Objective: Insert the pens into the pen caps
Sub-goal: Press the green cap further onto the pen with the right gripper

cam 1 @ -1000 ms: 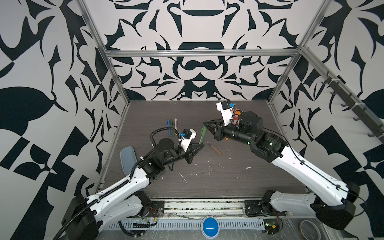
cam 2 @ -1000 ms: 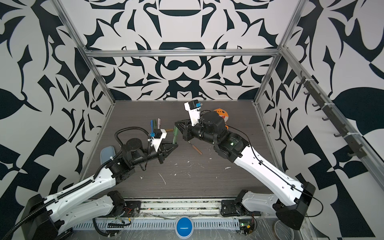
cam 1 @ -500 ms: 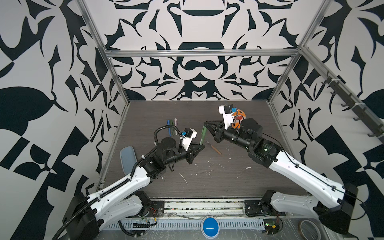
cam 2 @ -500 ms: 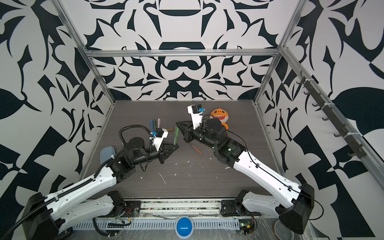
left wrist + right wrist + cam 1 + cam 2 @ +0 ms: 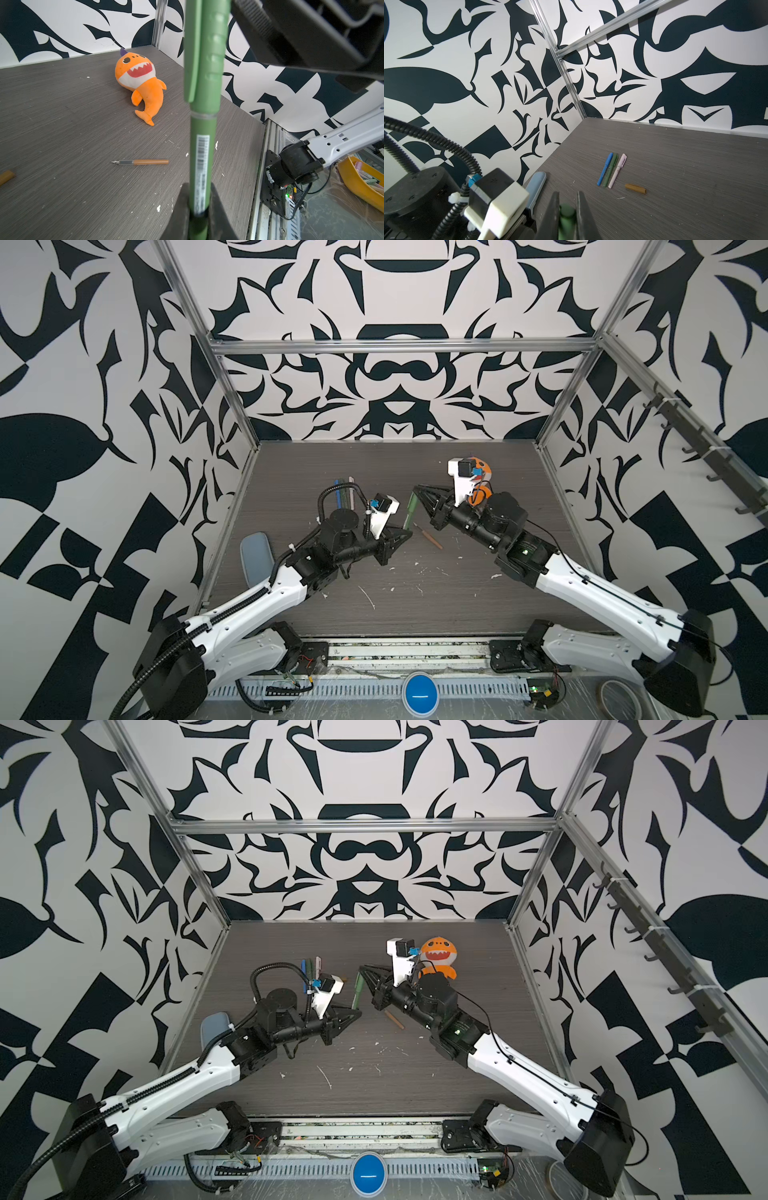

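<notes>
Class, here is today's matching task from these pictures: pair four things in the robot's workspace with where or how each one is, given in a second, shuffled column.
Column A
1. green pen
2. orange-brown pen
3. mustard cap
4. shark plush

Column B
a. lying on the table beside a row of three capped pens
b. lying on the table, tip bare
c. capped, gripped above the table by the left gripper and the right gripper
d. lying toward the back right of the table

Pairs: 1-c, 2-b, 3-a, 4-d

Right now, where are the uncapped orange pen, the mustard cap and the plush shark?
orange pen (image 5: 145,162): left wrist view, mid-barrel.
mustard cap (image 5: 635,188): right wrist view, its middle.
plush shark (image 5: 150,93): left wrist view, body.
</notes>
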You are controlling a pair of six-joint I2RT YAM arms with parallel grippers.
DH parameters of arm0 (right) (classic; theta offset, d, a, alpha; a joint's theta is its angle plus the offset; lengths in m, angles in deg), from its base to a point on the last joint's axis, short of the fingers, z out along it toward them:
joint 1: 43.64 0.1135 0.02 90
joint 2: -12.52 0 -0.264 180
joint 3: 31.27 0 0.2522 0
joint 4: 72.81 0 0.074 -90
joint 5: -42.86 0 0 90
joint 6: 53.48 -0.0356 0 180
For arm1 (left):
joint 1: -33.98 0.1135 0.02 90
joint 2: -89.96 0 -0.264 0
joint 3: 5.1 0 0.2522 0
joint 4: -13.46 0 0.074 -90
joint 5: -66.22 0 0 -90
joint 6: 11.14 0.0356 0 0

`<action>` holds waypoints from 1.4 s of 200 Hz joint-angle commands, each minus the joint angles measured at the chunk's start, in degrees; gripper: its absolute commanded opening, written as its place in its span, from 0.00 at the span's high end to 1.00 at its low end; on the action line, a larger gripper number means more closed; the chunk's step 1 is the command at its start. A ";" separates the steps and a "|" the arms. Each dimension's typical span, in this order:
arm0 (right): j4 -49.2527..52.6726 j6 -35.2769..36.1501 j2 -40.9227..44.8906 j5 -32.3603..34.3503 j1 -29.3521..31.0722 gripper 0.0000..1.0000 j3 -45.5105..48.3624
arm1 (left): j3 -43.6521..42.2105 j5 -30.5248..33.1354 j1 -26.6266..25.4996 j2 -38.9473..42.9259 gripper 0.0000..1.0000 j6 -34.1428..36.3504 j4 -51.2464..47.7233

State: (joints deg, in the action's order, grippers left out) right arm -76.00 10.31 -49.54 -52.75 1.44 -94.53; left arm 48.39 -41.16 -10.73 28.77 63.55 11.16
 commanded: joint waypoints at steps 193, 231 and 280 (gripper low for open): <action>6.07 -3.58 -5.33 -10.97 5.74 1.00 15.25 | 11.87 -0.54 8.85 -2.24 1.00 -5.64 26.06; 4.37 -3.06 -7.43 -9.74 7.03 1.00 17.09 | 12.65 -0.99 9.44 -3.21 1.00 -6.24 27.07; 3.45 -2.79 -8.64 -8.55 8.03 1.00 18.45 | 13.39 -1.72 10.02 -4.23 1.00 -6.66 27.65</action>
State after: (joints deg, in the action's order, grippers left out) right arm -97.72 6.48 -54.59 -45.07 2.59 -83.25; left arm 51.08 -52.31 -4.87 22.47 62.19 10.95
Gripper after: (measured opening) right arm 0.143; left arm 0.138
